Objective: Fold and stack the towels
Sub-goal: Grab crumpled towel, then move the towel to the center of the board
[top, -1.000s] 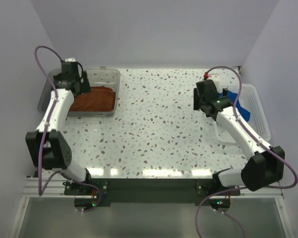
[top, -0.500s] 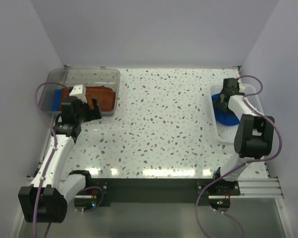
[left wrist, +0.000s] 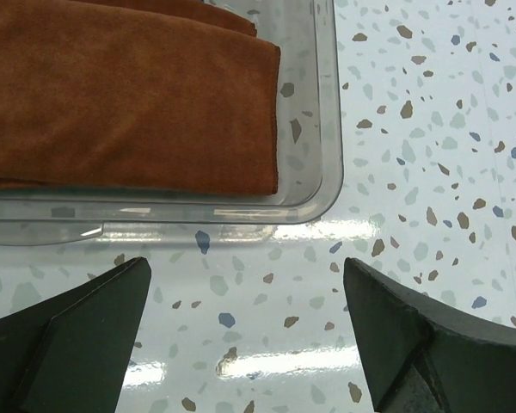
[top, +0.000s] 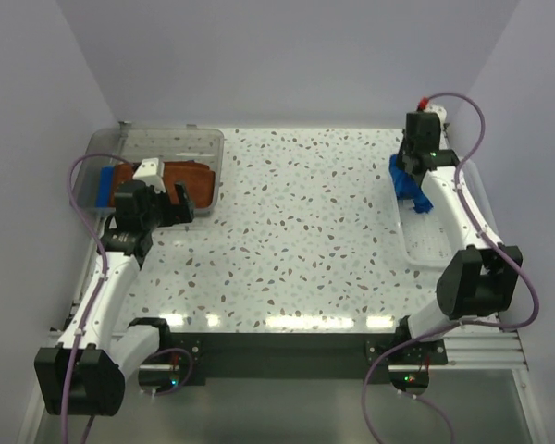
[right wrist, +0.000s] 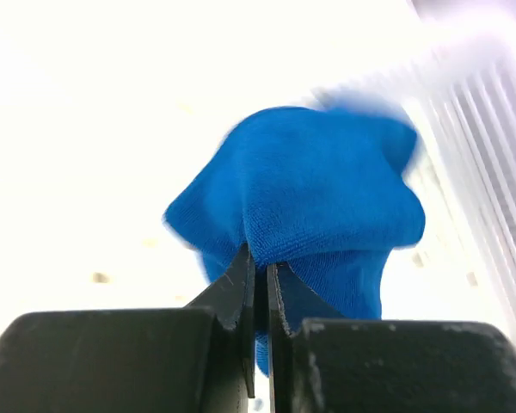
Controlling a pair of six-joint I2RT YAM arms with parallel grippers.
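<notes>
**Towel pinched in the right claw, over the basket's far corner**

Cloth and claw meet at a single point here. The right claw (right wrist: 260,262) has its jaws pressed together on a fold of the blue towel (right wrist: 301,202), and the rest of the cloth bunches out past the fingertips in a loose lump. In the overhead view the towel hangs at the far left corner of the white mesh basket (top: 481,217), right at the rim that faces the speckled worktop (top: 305,231).

The towel shows no long axis yet. It is gathered into a wad, drooping from the pinch, so its edges and corners cannot be told apart. The bare worktop lies to the left of the claw, and my reading is that the coming move turns on that: the cloth must go leftward over the rim and down onto the flat before it can be spread.

The right arm holds the towel and the left is well apart from it, across the worktop. The left claw (left wrist: 249,318) has its jaws spread wide with nothing between them, and it hovers over the worktop just beside the near wall of the clear plastic tray (left wrist: 327,129). Inside that tray lie the folded rust-brown towels (left wrist: 129,95). A strip of blue (top: 104,188) at their left looks like another towel.
</notes>
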